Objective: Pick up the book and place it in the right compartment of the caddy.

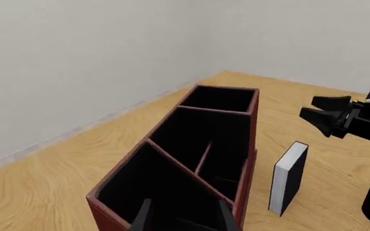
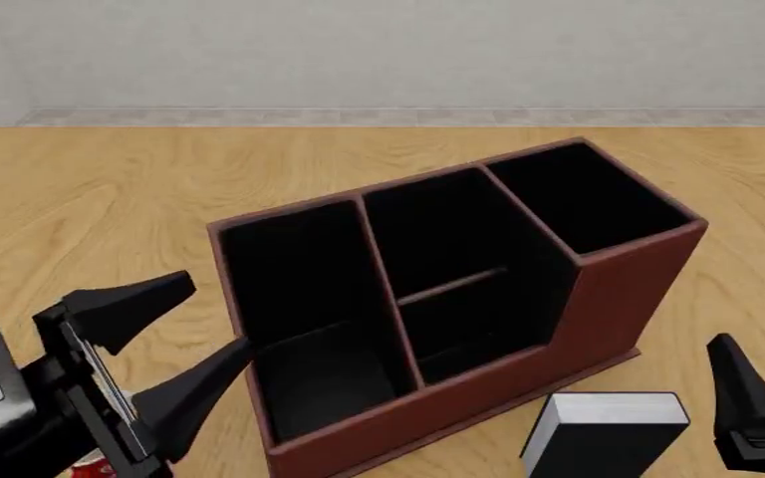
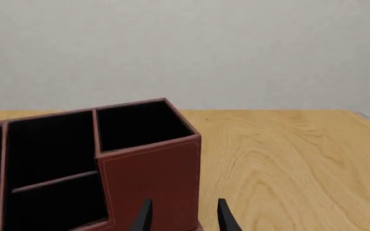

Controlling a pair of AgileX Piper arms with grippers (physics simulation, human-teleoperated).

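the book [image 2: 605, 433] stands upright on the table [image 2: 117, 189], just in front of the caddy [image 2: 489, 329], near its tall right-hand front wall, white page edges up in the front view. in the left wrist view the book [image 1: 289, 177] shows a white edge and black cover, apart from the caddy's side, not touching it.

the caddy is a reddish-brown box w/ black lining, three sections: a big low-fronted one at left, a middle one split by a crossbar, and the right compartment [image 2: 582, 197], smallest, w/ the tallest front wall. right compartment [image 3: 140, 124] shows nothing but black lining in the right wrist view.

right gripper [image 1: 331, 113] hangs above and beyond the book in the left wrist view, fingers apart, nothing between them (front view catches only one dark finger at the lower right edge, beside the book). its own cam shows two fingertips [image 3: 144, 217] spread, pointing at the caddy's tall front wall.

left gripper [image 2: 170, 344] is at lower left of the front view, jaws wide apart, holding nothing, close to the caddy's left front corner. a bit of red shows under it at the frame's bottom edge, too little to tell what.
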